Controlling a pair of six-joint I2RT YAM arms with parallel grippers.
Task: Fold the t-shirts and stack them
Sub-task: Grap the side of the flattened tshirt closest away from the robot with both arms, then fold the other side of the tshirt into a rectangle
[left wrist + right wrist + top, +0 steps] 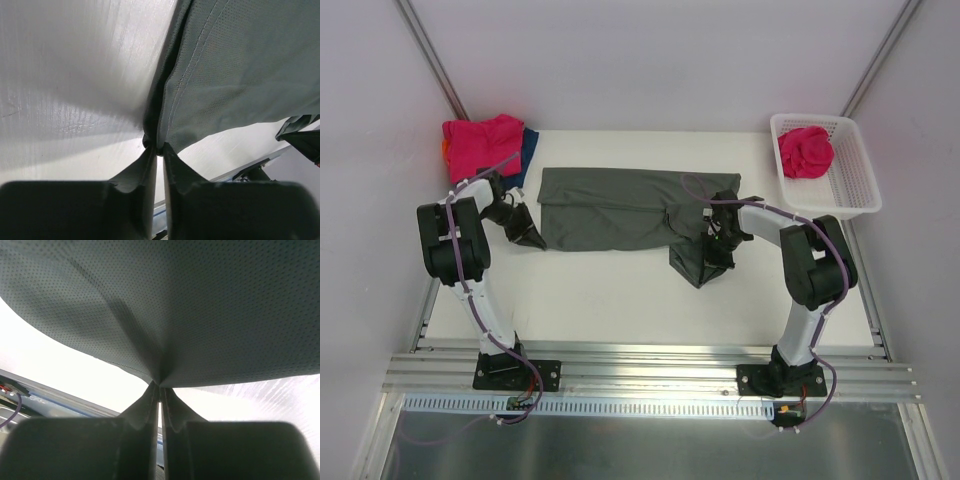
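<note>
A large dark grey t-shirt (610,208) lies stretched across the middle of the table, folded lengthwise. My left gripper (527,232) is shut on its left end, and the pinched cloth (200,90) shows at the fingertips in the left wrist view. My right gripper (717,248) is shut on its right end, where a flap hangs toward the front; the cloth (200,305) fills the right wrist view. A pile with a pink t-shirt (480,144) on top of blue and orange ones sits at the back left. Another pink t-shirt (806,151) lies crumpled in the basket.
A white lattice basket (852,190) stands at the back right corner. White walls close the table at the back and sides. A metal rail (650,365) runs along the near edge by the arm bases.
</note>
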